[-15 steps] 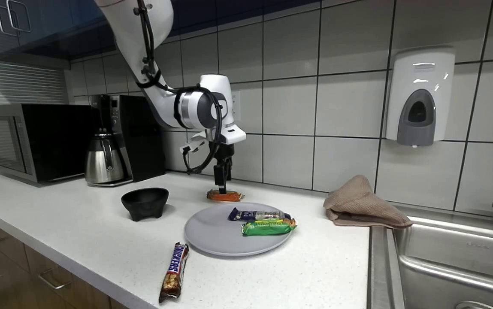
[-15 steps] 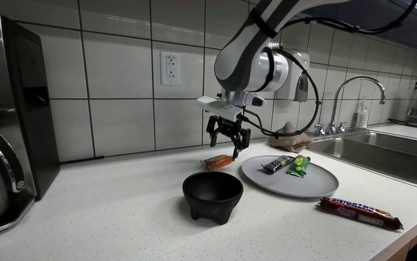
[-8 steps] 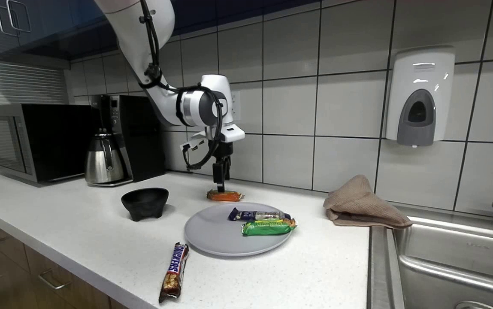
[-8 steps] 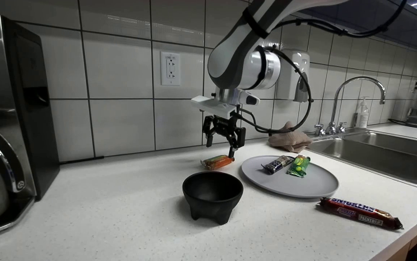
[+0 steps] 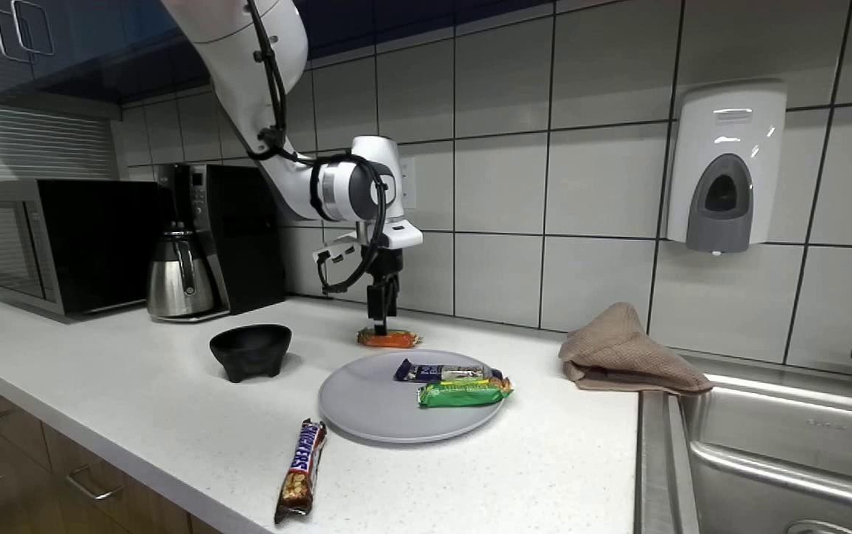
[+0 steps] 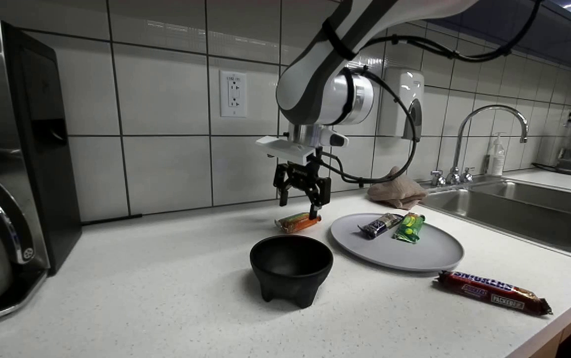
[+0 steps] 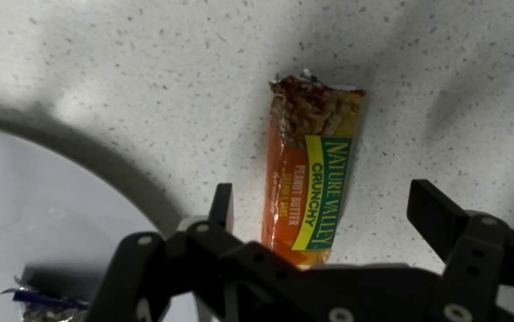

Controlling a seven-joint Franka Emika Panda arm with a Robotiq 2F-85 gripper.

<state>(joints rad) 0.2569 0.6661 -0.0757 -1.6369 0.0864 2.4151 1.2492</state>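
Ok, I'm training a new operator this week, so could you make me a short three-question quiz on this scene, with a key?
1. True or false: the claw is open, and in the wrist view the orange granola bar shows between its fingers.
2. How many things lie on the gray plate?
3. Which of these lies at the edge of the sink: (a) the black bowl, (b) the brown cloth, (c) the Snickers bar?

Key:
1. True.
2. Two: the dark blue bar and the green bar.
3. b.
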